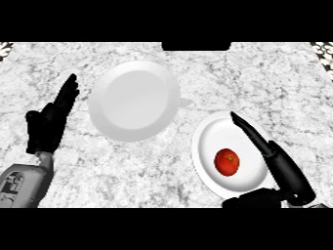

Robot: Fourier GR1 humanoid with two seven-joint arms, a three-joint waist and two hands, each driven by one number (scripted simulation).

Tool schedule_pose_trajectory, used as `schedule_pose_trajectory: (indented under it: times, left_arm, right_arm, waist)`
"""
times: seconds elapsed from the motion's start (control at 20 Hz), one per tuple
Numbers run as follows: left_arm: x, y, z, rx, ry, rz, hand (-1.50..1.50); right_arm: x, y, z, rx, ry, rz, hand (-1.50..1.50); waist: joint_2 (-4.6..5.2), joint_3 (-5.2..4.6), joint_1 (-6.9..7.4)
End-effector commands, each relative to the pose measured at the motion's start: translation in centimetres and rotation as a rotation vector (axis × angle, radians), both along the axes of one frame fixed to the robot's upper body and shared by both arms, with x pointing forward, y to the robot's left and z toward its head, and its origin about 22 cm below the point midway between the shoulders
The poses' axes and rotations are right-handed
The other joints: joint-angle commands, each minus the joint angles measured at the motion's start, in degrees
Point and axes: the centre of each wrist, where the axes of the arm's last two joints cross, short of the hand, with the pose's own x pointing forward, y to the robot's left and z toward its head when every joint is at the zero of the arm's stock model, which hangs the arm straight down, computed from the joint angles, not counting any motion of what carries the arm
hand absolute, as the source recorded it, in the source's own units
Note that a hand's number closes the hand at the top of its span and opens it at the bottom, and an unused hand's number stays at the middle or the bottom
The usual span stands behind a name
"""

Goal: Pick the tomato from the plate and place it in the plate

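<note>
Right hand: the black right hand comes in at the lower right, nearest the viewer, its fingers straight and stretched out over the right side of the near plate; it holds nothing.
Tomato: the round red tomato lies inside the near plate, a little below its middle, just left of the right hand's fingers and apart from them as far as can be seen.
Near plate: the round white plate under the tomato sits on the counter at the lower right; the right hand covers part of its right rim.
Far plate: a 2nd round white plate, bare, sits farther back and to the left, well apart from the near plate.
Left hand: the black left hand on its grey forearm shows at the left edge, fingers straight and pointing up, resting just left of the far plate, holding nothing.
Counter: the grey-white marbled stone counter carries both plates.
</note>
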Motion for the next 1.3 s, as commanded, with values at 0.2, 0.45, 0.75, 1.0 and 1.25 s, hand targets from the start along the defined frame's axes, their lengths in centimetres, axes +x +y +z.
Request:
schedule_pose_trajectory:
  times: [0.2, 0.45, 0.75, 1.0, 1.25]
  left_arm:
    - [0.7, 1.6, -0.4, -0.002, 0.012, -0.006, 0.0]
    - [0.0, -0.4, -1.3, 0.006, -0.002, -0.021, 0.0]
    - [0.7, -1.1, -0.2, 0.008, 0.004, -0.018, 0.0]
    - [1.3, -1.8, 0.4, -0.013, 0.005, 0.003, 0.0]
    - [2.3, -1.3, 2.1, -0.003, 0.001, -0.014, 0.0]
  right_arm:
    - [2.0, -4.3, 6.6, -0.443, 0.101, 0.018, -1.5]
    - [2.0, -3.1, 9.6, -0.537, 0.211, 0.066, -1.5]
    - [3.6, -3.9, 6.6, -0.582, 0.313, 0.103, -1.5]
    - [4.4, -2.1, 6.5, -0.601, 0.32, 0.126, -1.5]
    - [5.4, 0.4, 4.3, -0.706, 0.362, 0.149, -1.5]
  waist:
    - [0.32, -0.16, 0.64]
    - [0.14, -0.06, 0.77]
    - [0.18, 0.02, 0.73]
    - [0.15, 0.02, 0.6]
    - [0.17, 0.02, 0.75]
